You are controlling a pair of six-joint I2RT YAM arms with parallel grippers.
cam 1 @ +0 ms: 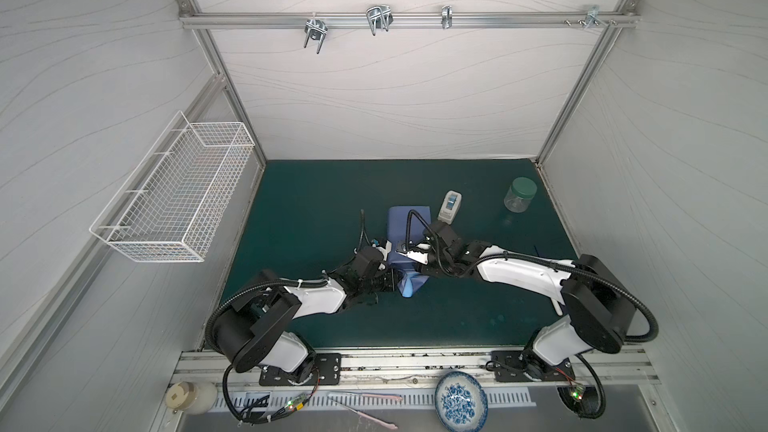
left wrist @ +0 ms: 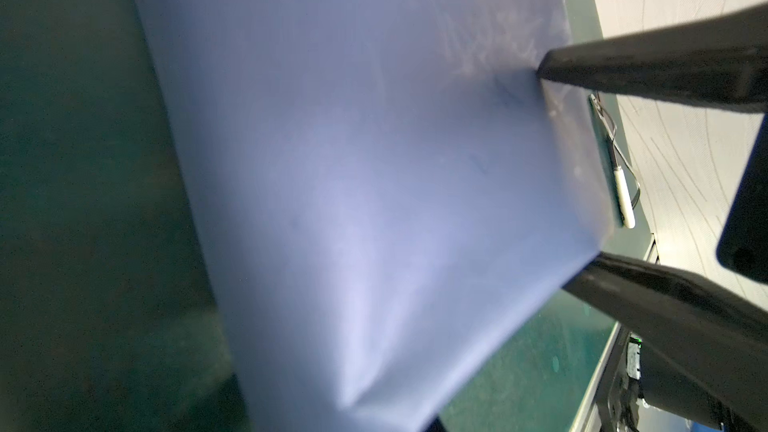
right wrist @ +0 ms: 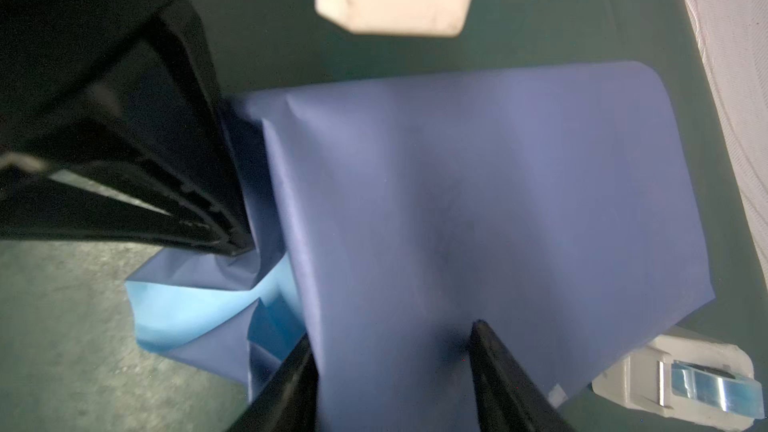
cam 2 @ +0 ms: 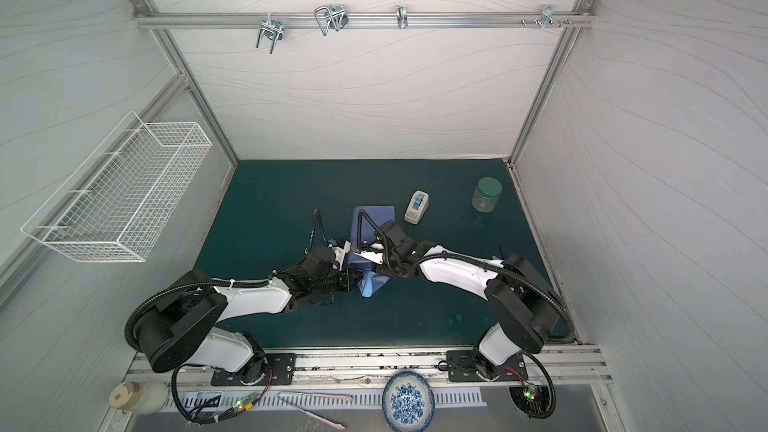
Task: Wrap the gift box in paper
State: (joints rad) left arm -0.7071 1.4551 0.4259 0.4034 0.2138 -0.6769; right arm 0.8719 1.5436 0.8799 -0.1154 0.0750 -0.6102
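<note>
Both top views: paper [cam 1: 405, 222] [cam 2: 374, 218] lay mid-surface [cam 1: 311, 209], draped over the box (box itself hidden), w/ tape dispenser [cam 1: 451, 206] just beside its far right corner. Left tool [cam 1: 397, 278] & right tool [cam 1: 405, 253] met at its near end.

Left wrist: left tool's fingers [left wrist: 623, 68] sat either side of the paper's corner, nipped onto it.

Right wrist: right tool [right wrist: 392, 332] stood partly open, one tip on the paper's top, the other off its folded edge, gripping nothing.
</note>
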